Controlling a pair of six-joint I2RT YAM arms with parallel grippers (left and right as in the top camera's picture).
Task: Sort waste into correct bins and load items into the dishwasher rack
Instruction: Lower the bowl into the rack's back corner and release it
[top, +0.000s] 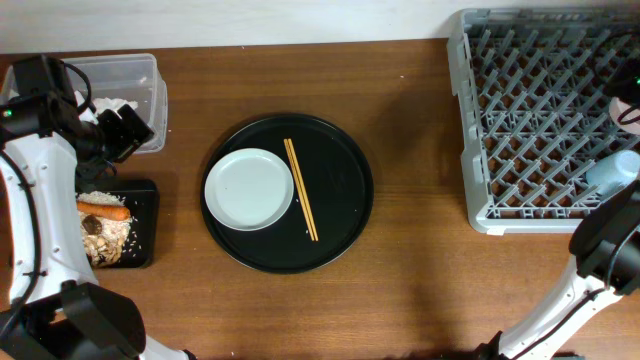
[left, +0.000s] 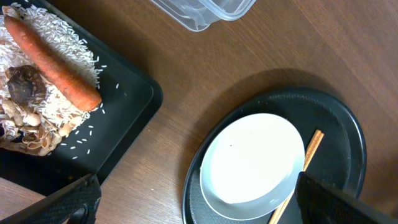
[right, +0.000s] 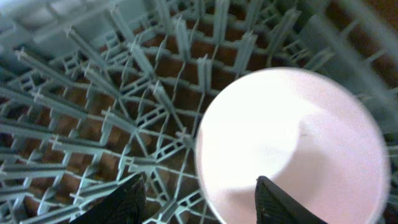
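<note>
The round pale dish (top: 249, 189) and the chopsticks (top: 301, 189) lie on the large round black tray (top: 340, 180). My left gripper (top: 125, 130) hovers open between the clear box (top: 140, 75), which holds white tissue (top: 105, 105), and the flat black tray (top: 145, 195). In the left wrist view that tray (left: 134, 93) carries rice (left: 46, 102), a carrot (left: 56, 62) and a dark lump (left: 23, 87). The light blue cup (top: 612, 172) rests in the rack (top: 545, 110) at its near right corner. My right gripper (right: 199, 202) stands open at the pinkish-white dish in the rack, its rim passing between the fingers.
The right arm (top: 610, 240) reaches over the rack's near right corner. Bare wood table lies between the round tray and the rack. Loose rice grains dot the flat tray's edge. The dish (left: 252, 158) and chopsticks (left: 305, 162) show below the left gripper (left: 199, 211).
</note>
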